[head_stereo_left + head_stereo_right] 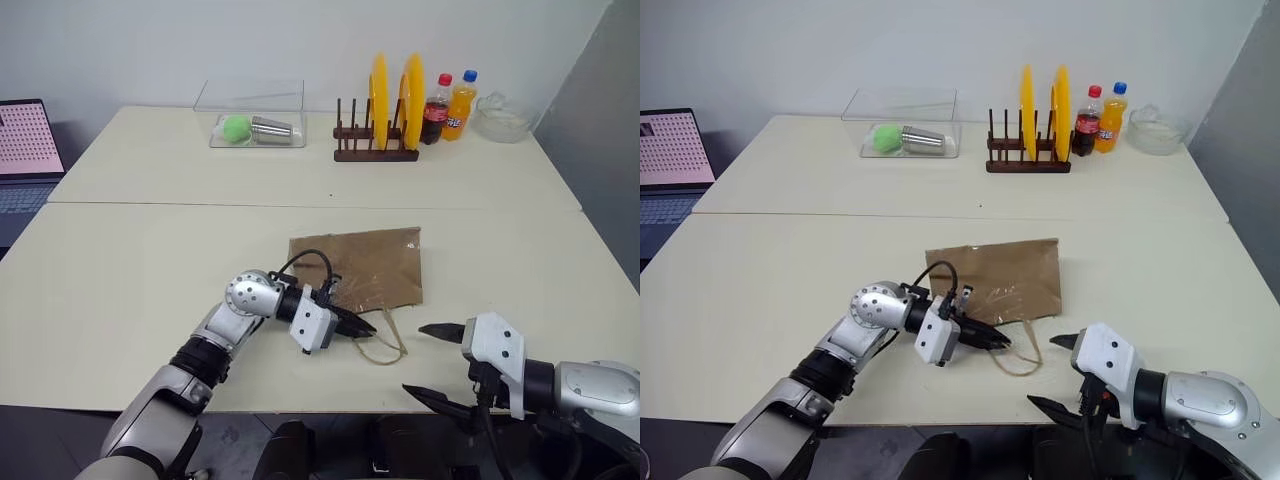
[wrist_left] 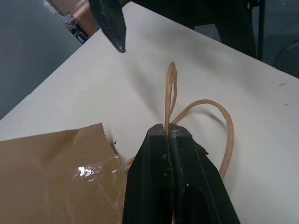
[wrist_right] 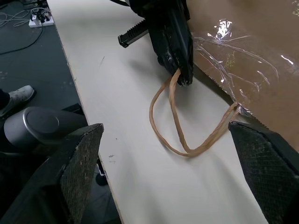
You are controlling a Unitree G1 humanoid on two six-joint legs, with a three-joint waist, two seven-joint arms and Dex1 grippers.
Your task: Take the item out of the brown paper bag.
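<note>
Brown paper bag [image 1: 360,268] lies flat on the near table [image 1: 120,290], mouth edge toward the robot, clear tape [image 3: 224,51] shining near that edge. Item can't be seen; can't tell if it's inside. Two thin handle loops [image 3: 180,123] trail from the mouth onto bare tabletop. Left gripper [image 1: 362,326] is clamped tight on one loop just off the bag's mouth; in left wrist view the twisted paper strand [image 2: 169,100] rises from between the closed fingers. Right gripper [image 1: 430,362] hovers near the table's front edge, right of the loops, fingers spread wide, touching nothing. Bare table btwn it and the loops, and open surface to both sides of the bag. Far table [image 1: 500,170], well apart: clear box [image 1: 252,115] w/ green ball [image 1: 236,127] and metal cup [image 1: 275,131]; wooden rack [image 1: 375,150] w/ two yellow plates [image 1: 395,95]; cola bottle [image 1: 436,110], orange soda bottle [image 1: 461,106], glass bowl [image 1: 503,118]. Laptop [image 1: 25,160] at far left.
</note>
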